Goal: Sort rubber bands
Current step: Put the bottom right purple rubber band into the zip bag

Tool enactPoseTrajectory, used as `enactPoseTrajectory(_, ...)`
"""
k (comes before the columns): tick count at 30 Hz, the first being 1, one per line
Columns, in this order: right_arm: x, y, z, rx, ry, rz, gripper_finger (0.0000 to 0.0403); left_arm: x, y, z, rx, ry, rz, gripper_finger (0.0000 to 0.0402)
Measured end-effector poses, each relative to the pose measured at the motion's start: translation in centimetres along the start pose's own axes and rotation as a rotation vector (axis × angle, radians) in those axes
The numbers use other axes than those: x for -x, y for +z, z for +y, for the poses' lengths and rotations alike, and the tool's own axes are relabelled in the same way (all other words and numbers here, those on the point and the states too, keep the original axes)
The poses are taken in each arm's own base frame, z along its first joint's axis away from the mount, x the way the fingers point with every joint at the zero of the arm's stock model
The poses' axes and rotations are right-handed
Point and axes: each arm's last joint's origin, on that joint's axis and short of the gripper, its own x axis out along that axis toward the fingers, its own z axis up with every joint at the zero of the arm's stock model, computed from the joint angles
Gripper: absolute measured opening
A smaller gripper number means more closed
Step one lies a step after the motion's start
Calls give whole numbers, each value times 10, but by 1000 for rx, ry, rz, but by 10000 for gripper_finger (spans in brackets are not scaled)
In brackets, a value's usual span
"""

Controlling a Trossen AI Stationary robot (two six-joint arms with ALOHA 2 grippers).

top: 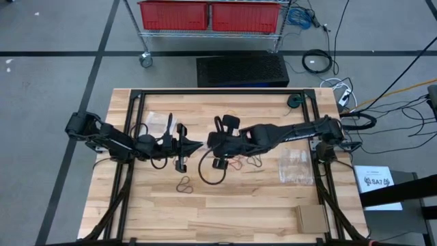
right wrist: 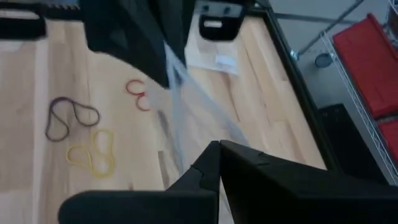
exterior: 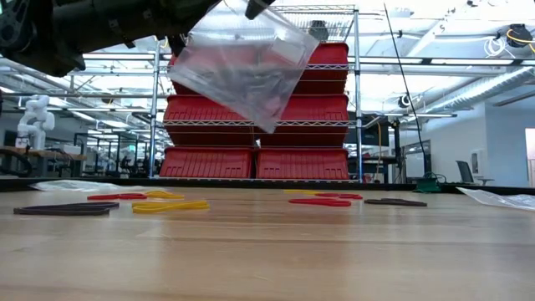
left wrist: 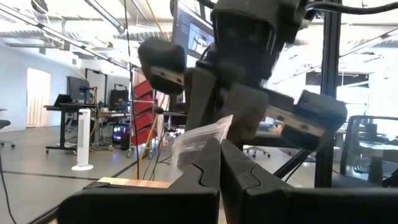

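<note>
The small red, yellow and black rubber bands [exterior: 159, 204] lie loose on the wooden table [top: 239, 212]. I have both grippers closed on one clear plastic bag [exterior: 242, 71], left gripper [top: 199, 145] and right gripper [top: 210, 142] meeting mid-air. Its contents I can't tell. Pulling apart could tear it or slip a corner.

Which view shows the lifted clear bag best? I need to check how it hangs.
The low view: the clear bag hangs tilted, high above the table. Both wrist views catch only slivers; from above, the arms hide it.
</note>
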Motion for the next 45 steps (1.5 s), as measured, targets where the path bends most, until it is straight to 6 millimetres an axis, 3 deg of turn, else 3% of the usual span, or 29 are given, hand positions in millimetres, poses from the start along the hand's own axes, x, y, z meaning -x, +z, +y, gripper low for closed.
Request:
enactPoseTrajectory(12, -46, -42, 35, 41, 39, -23, 0, 0, -2, 0, -5, -1, 22, 0)
enactPoseTrajectory(21, -17, -84, 23, -136, -22, -235, 0, 0, -4, 0, -8, -2, 40, 0)
enactPoseTrajectory(26, -21, -103, 20, -123, -24, -355, 0, -11, -9, -2, -26, -6, 135, 0)
enactPoseTrajectory(32, -42, -105, 16, -159, 43, -373, 12, -24, -10, -9, -71, -28, 220, 0)
enactPoseTrajectory(45, -81, -101, 27, -178, 185, -486, 138, -24, -9, -11, -80, -33, 217, 0)
